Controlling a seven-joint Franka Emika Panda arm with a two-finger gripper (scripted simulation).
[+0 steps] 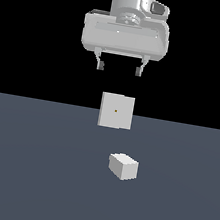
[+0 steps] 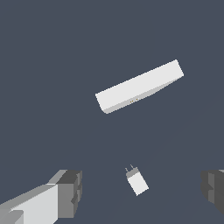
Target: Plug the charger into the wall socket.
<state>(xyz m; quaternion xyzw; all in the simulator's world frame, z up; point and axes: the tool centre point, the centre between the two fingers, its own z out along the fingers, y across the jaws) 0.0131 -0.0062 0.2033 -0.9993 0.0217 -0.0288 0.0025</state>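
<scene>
- Above a dark grey-blue floor (image 1: 19, 178), the Panda's gripper (image 1: 119, 69) hangs high with its two fingers spread wide and nothing between them; it sits well clear of both objects below
- Largest of the two task items, the wall socket (image 1: 116, 111) floats upright above the floor as a flat white-grey square plate, a tiny orange dot at its centre; from the wrist view it reads as a thin slab seen edge-on (image 2: 139, 86)
- Nearer the exterior camera and slightly toward the exterior view's right, the charger (image 1: 123, 166) rests on the floor, apart from the socket and turned at an angle to it; the wrist view shows it lying between the finger tips' lines with two small prongs (image 2: 130, 168) at the end facing the plate
- Judged by its look, the charger is a small, rigid, light block with smooth faces that could slip under a loose pinch; the sensible hold is across its two flat side walls, away from the prong end, so the prongs stay free to meet the plate
- Nothing is grasped yet, so the job appears to be at its very start
</scene>
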